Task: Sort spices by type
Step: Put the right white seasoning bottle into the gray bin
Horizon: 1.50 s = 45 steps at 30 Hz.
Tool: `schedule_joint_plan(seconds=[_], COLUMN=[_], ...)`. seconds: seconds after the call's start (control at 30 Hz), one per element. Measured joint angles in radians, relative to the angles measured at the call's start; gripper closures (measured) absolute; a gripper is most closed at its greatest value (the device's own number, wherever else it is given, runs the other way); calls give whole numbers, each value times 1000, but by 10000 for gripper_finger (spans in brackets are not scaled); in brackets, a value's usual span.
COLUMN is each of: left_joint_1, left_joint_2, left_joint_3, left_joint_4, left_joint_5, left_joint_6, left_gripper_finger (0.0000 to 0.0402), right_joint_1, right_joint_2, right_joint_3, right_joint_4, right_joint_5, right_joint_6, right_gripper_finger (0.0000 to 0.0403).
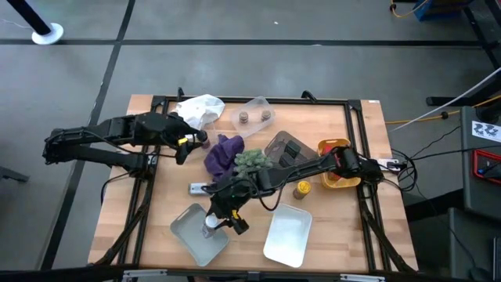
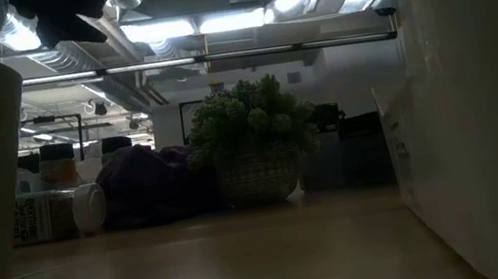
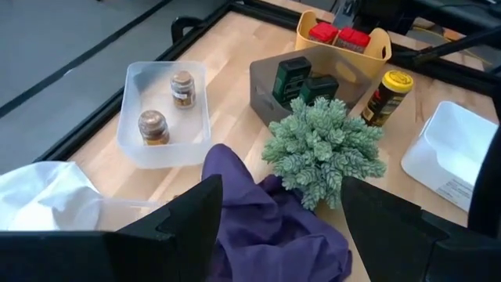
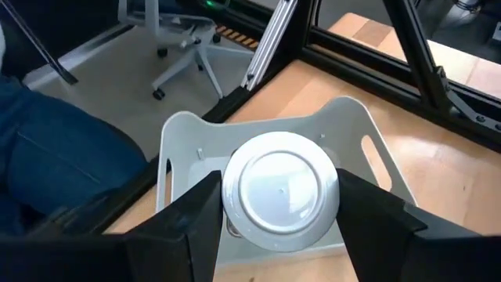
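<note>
The white-capped jar (image 4: 280,190) sits right between the right gripper (image 1: 221,220)'s fingers (image 4: 184,227), clamped on both sides, and it's hanging just over the grey handled bin (image 4: 356,133) with its round white lid facing the wrist camera. That bin looks to have nothing else in it.

Other containers: the clear tub (image 3: 133,117) has two brown-capped jars (image 3: 182,88) standing upright, the dark grey tray (image 3: 262,82) holds two dark green tins (image 3: 293,77), and the yellow caddy (image 3: 381,47) has red tins (image 3: 322,33) side by side. A yellow-capped jar (image 3: 387,97) stands on the bench (image 1: 344,235) just beside the grey tray, outside any bin. The white tray (image 1: 288,233) lies near the right fingers.

The right arm reaches across the bench from the yellow caddy side, wrist tipped down. The left gripper (image 1: 185,144) hovers past the purple cloth (image 3: 262,219) and spiky plant (image 3: 322,149), fingers (image 3: 200,215) spread apart, holding nothing.
</note>
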Motion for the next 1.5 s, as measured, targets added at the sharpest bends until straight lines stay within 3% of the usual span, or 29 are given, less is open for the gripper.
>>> schedule_joint_plan(seconds=[1.17,1.5], left_joint_1=[0,0], left_joint_2=[118,120], left_joint_3=[0,0], left_joint_4=[13,14], left_joint_5=[-1,-1], left_joint_6=[25,25], left_gripper_finger=[157,157], right_joint_1=[4,6], right_joint_2=[81,81], right_joint_3=[0,0], right_joint_4=[-76,-65], right_joint_5=[55,54], right_joint_6=[-83,-83], right_gripper_finger=[190,128])
